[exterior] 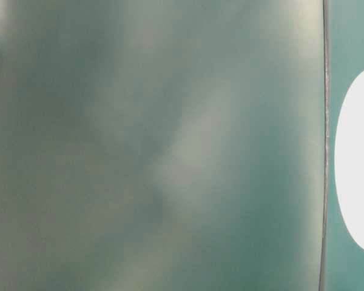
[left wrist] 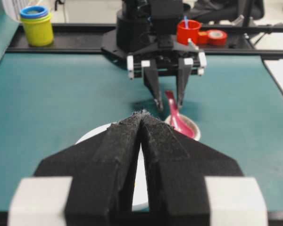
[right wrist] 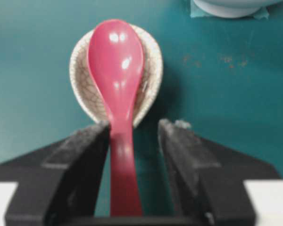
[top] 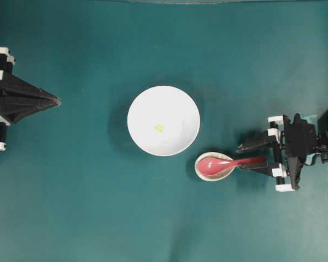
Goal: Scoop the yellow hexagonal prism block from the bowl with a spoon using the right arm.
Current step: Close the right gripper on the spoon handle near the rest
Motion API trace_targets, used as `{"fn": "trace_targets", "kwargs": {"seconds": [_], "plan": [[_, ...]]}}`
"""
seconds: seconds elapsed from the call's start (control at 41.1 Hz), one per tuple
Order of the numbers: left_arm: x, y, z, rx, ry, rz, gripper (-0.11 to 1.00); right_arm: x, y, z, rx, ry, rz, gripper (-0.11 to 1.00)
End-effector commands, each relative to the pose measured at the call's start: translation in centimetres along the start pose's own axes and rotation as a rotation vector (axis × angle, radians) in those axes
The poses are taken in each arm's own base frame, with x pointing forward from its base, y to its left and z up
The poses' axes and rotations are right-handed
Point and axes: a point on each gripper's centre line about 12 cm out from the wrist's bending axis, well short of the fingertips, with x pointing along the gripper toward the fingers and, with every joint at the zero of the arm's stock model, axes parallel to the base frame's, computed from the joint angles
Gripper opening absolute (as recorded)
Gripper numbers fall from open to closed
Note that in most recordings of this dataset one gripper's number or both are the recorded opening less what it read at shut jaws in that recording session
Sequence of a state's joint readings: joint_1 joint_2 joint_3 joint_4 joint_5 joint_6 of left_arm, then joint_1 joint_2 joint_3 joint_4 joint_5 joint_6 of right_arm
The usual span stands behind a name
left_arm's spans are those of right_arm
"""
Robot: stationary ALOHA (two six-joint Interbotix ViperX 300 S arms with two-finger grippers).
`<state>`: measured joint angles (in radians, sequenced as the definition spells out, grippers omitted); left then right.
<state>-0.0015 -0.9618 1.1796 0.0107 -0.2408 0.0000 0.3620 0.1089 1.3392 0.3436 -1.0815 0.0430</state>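
Left arm: parked at the table's left edge, reaching level toward the middle.
Left gripper [top: 56, 101]: jaws pressed together, holding nothing.
Right arm: stretched in from the right side, wrist angled down.
Right gripper [top: 245, 157]: jaws spread apart.

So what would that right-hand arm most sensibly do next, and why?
Probably close the right tool on the spoon. Its fingers stand open on either side of the handle, and the spoon lies on its rest, not yet lifted. The yellow block waits in the bowl.
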Motion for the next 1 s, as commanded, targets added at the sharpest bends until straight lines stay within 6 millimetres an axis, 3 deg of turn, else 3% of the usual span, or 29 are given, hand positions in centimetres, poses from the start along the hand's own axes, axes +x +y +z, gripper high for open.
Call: {"fn": "trace_targets", "kwargs": {"seconds": [0.0, 0.973], "plan": [[0.3, 0.0, 1.02, 0.001, -0.028, -0.001, 0.04, 0.39, 0.34, 0.24, -0.005, -0.026, 0.012, 0.51], [0.27, 0.0, 1.07, -0.002, -0.031, -0.001, 0.04, 0.04, 0.79, -0.09, -0.045, -0.057, 0.062, 0.51]]}}
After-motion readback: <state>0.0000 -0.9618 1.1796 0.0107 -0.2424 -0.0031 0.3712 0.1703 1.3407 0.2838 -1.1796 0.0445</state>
